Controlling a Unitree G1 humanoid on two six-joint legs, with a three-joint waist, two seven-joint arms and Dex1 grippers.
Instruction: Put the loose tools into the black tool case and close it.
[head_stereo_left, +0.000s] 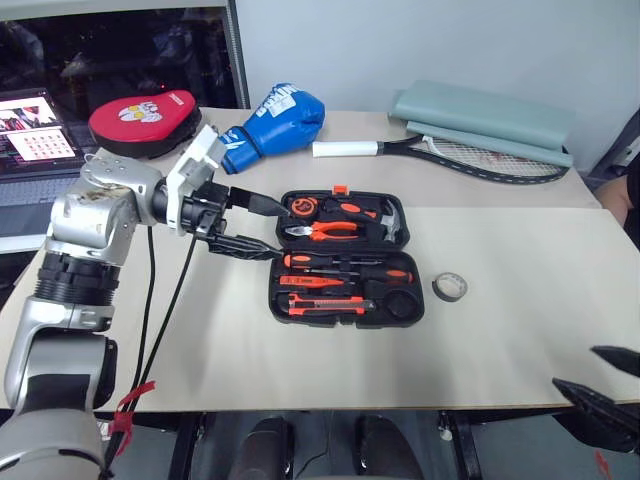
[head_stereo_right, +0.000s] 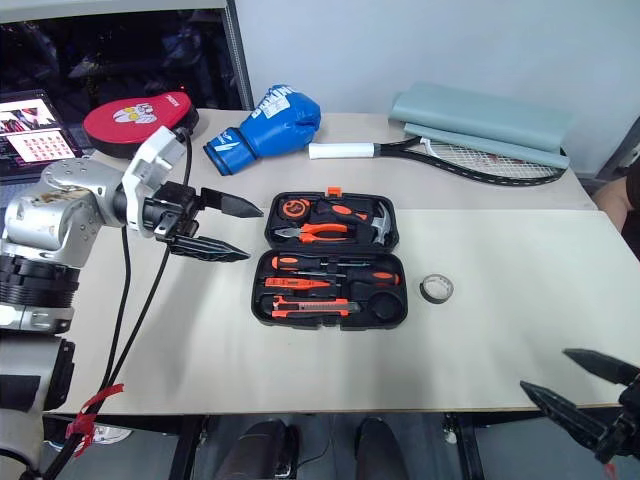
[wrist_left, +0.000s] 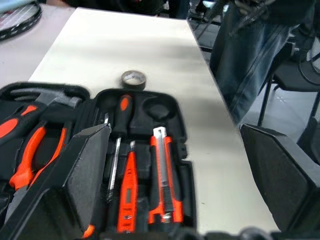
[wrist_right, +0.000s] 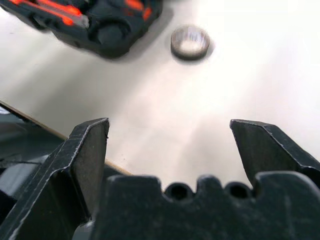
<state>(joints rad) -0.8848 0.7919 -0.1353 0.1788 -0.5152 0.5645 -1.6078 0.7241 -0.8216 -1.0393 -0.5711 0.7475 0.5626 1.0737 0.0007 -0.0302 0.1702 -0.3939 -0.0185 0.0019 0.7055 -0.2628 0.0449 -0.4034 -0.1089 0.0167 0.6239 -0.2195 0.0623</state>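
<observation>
The black tool case (head_stereo_left: 283, 262) lies open in the middle of the table. Its near half holds two screwdrivers (head_stereo_left: 345, 262), an orange tester pen (wrist_left: 129, 190) and the utility knife (head_stereo_left: 330, 304). Pliers and a hammer sit in its far half. The black tape roll (head_stereo_left: 450, 288) lies on the table just right of the case, also seen as the tape roll (wrist_right: 190, 42). My left gripper (head_stereo_left: 280, 230) hovers open over the case's left edge, holding nothing. Near the table's front right corner my right gripper (head_stereo_left: 573, 366) stands open and empty.
A blue boxing glove (head_stereo_left: 280, 118), a red pad (head_stereo_left: 143, 118), a tennis racket (head_stereo_left: 470, 152) and a grey-green cover (head_stereo_left: 485, 115) lie along the table's far side. A laptop (head_stereo_left: 35, 130) stands at the far left. A person's arm shows beyond the table's right end.
</observation>
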